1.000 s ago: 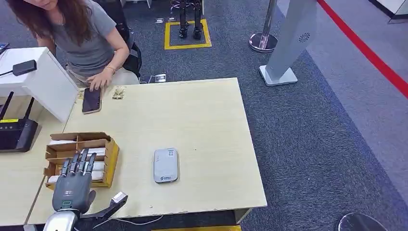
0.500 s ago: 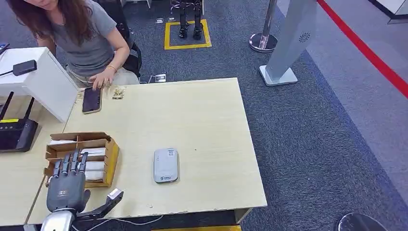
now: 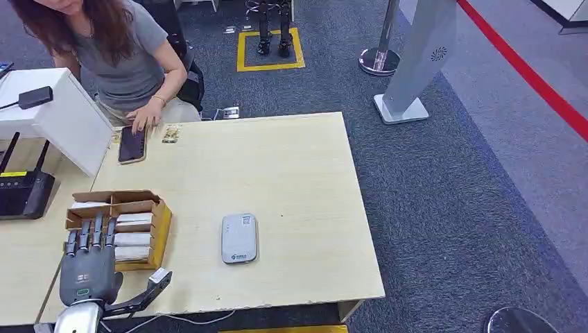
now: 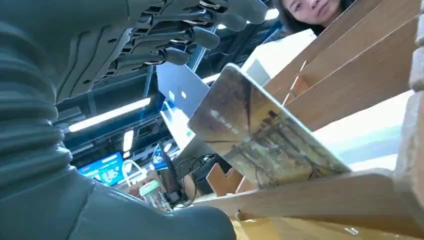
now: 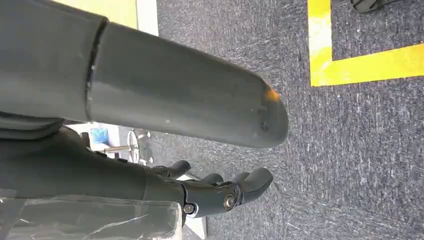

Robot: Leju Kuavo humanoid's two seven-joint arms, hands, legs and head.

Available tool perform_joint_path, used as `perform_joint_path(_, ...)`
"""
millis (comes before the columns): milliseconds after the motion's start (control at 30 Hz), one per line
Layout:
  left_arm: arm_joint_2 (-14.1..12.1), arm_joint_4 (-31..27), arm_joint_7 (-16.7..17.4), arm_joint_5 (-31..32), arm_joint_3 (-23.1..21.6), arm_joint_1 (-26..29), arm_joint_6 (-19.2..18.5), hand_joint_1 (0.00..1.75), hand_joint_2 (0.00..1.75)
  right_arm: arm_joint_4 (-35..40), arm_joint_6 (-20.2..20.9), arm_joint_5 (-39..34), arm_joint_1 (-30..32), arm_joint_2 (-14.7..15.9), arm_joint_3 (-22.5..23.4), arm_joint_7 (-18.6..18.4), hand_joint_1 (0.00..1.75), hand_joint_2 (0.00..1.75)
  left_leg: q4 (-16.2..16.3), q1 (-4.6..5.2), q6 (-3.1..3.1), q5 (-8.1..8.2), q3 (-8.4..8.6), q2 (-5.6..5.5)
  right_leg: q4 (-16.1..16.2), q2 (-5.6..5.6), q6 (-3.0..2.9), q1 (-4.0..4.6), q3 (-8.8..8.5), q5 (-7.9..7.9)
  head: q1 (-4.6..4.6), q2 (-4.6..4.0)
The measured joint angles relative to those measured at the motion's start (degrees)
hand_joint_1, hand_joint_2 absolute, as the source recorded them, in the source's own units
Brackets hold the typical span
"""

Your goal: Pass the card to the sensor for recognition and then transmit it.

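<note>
Cards (image 3: 132, 237) stand on edge in the cardboard box (image 3: 161, 229) at the table's (image 3: 291, 166) near left corner, long edges running across toward the sensor (image 3: 239, 238). In the left wrist view one card (image 4: 260, 140) stands tilted against a wooden divider (image 4: 350, 65), one corner up. The left hand (image 3: 87, 267) hovers over the box's near left edge, fingers straight and spread, holding nothing. The right hand (image 5: 220, 192) hangs over carpet, fingers loosely curled, empty. The grey sensor lies just right of the box. A person (image 3: 118, 55) touches a phone (image 3: 132, 143) at the far edge.
</note>
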State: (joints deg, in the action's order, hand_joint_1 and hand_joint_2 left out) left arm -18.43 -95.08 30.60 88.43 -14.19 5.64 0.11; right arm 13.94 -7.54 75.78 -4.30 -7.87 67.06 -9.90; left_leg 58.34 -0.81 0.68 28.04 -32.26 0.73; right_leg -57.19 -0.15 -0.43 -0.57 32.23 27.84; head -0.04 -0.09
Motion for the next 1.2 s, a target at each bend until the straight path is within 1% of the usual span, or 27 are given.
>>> perform_joint_path(133, 0.1, 0.0, -0.7, 0.0, 0.0, -0.3, 0.4, 0.0, 1.75, 0.0, 0.0, 0.0, 0.0, 0.0, 0.0, 0.2, 0.0, 0.0, 0.0, 0.0, 0.0, 0.0, 0.0, 0.0, 0.0, 0.0, 0.0, 0.0, 0.0, 0.0, 0.02, 0.0)
perform_joint_path(700, 0.1, 0.0, -0.8, 0.0, 0.0, -0.7, 0.5, 0.0, 1.75, 0.0, 0.0, 0.7, -0.1, 0.0, -0.1, 0.4, 0.0, 0.0, 0.0, 0.0, 0.0, 0.0, 0.0, 0.0, 0.0, 0.0, 0.0, 0.0, 0.0, 0.0, 0.02, 0.0)
perform_joint_path(900, 0.1, 0.0, -1.3, 0.0, 0.0, -0.8, 1.1, 0.0, 1.75, 0.0, 0.1, 0.7, -0.1, 0.0, -0.2, 0.4, 0.0, 0.0, 0.0, 0.0, 0.0, 0.0, 0.0, 0.0, 0.0, 0.0, 0.0, 0.0, 0.0, 0.0, 0.0, 0.0)
perform_joint_path(933, 0.1, 0.0, -1.3, 0.0, 0.0, -0.7, 1.2, 0.28, 1.75, 0.0, 0.1, 0.7, -0.1, 0.0, -0.2, 0.4, 0.0, 0.0, 0.0, 0.0, 0.0, 0.0, 0.0, 0.0, 0.0, 0.0, 0.0, 0.0, 0.0, 0.0, 0.0, 0.0)
perform_joint_path(967, 0.1, 0.0, -1.4, 0.0, 0.0, -0.8, 1.2, 1.41, 1.75, 0.0, 0.1, 0.8, -0.1, 0.0, -0.2, 0.4, 0.0, 0.0, 0.0, 0.0, 0.0, 0.0, 0.0, 0.0, 0.0, 0.0, 0.0, 0.0, 0.0, 0.0, 0.0, 0.0)
perform_joint_path(1000, 0.1, 0.0, -1.4, 0.0, 0.0, -0.7, 1.2, 1.75, 1.75, 0.0, 0.1, 0.8, -0.1, 0.0, -0.2, 0.4, 0.0, 0.0, 0.0, 0.0, 0.0, 0.0, 0.0, 0.0, 0.0, 0.0, 0.0, 0.0, 0.0, 0.0, 0.0, 0.0)
perform_joint_path(1200, 0.1, 0.0, -0.4, 0.0, -0.5, -0.8, 1.1, 1.75, 1.75, 0.0, 0.3, 0.8, -0.2, 0.0, -0.2, 0.4, 0.0, 0.0, 0.0, 0.0, 0.0, 0.0, 0.0, 0.0, 0.0, 0.0, 0.0, 0.0, 0.0, 0.0, 0.02, 0.0)
